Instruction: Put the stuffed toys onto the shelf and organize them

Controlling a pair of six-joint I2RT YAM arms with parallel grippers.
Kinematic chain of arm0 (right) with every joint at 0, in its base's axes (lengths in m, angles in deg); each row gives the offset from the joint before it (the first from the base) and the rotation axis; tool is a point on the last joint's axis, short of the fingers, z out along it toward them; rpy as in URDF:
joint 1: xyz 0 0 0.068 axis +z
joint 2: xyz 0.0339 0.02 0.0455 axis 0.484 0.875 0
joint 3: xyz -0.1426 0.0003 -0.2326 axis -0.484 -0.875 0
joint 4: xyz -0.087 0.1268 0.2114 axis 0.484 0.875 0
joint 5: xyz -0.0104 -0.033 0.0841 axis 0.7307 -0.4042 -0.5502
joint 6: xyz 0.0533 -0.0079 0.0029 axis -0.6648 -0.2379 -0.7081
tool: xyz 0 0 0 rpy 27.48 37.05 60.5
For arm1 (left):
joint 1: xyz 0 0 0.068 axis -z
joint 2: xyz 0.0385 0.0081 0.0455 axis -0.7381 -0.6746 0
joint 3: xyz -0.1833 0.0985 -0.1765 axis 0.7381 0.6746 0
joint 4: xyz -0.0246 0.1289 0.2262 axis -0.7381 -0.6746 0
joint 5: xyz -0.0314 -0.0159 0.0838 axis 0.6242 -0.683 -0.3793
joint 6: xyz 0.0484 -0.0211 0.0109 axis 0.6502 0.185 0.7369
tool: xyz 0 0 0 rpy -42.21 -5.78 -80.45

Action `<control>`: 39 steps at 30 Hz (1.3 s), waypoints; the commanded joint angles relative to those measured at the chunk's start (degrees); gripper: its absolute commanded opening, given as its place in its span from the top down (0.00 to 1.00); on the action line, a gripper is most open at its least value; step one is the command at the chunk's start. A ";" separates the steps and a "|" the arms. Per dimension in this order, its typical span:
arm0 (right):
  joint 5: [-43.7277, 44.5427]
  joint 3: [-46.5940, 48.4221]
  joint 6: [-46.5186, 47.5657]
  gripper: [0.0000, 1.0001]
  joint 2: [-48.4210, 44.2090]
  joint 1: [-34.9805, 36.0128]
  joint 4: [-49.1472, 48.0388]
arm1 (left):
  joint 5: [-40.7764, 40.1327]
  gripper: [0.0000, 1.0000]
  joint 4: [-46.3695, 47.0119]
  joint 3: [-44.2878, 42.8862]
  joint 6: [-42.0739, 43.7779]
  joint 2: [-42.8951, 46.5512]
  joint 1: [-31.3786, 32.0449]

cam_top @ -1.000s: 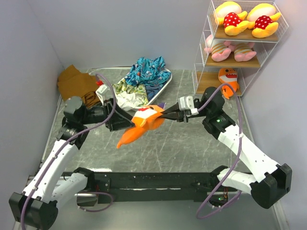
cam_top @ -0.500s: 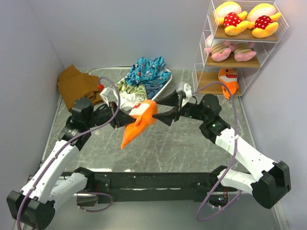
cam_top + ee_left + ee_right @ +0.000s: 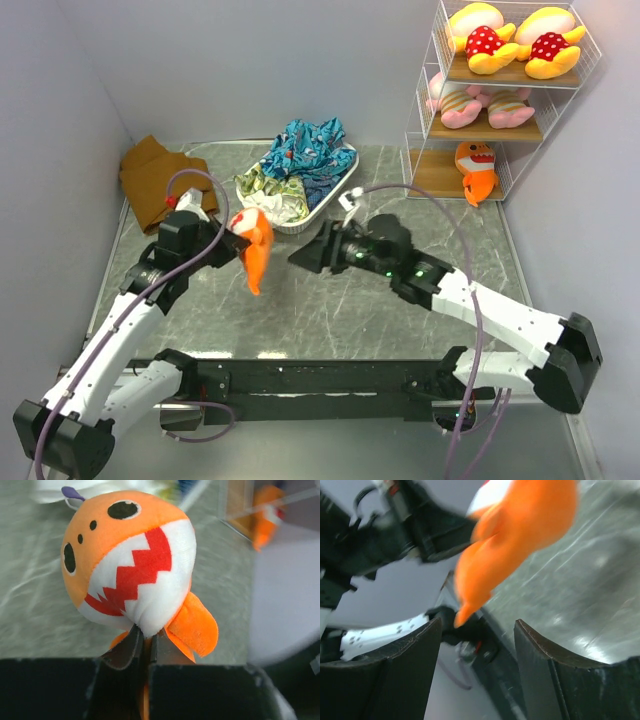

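An orange shark toy (image 3: 252, 250) hangs tail-down from my left gripper (image 3: 233, 240), left of the table's middle. In the left wrist view the shark (image 3: 130, 560) faces the camera, and the left gripper (image 3: 147, 637) is shut on the white plush under its mouth. My right gripper (image 3: 305, 258) stands open just right of the shark, apart from it. In the right wrist view the right gripper (image 3: 477, 630) has nothing between its fingers, and the shark (image 3: 520, 535) is beyond them. The shelf (image 3: 435, 176) at the back right holds two yellow toys (image 3: 485, 42), two pink toys (image 3: 462, 106) and an orange shark (image 3: 475, 165).
A white oval tray (image 3: 340, 190) with a blue-patterned cloth heap (image 3: 305, 150) lies at the back centre, just behind both grippers. A brown folded cloth (image 3: 152, 175) lies at the back left. Grey walls close in the left, back and right sides.
My right gripper was shut on the shark and has let go. My left gripper closed on it and carried it left. The right arm swung left after it.
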 commanded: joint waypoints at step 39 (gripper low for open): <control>13.90 10.48 0.78 0.95 28.70 15.31 -6.46 | -13.26 0.89 -8.22 6.90 -13.57 3.88 -0.06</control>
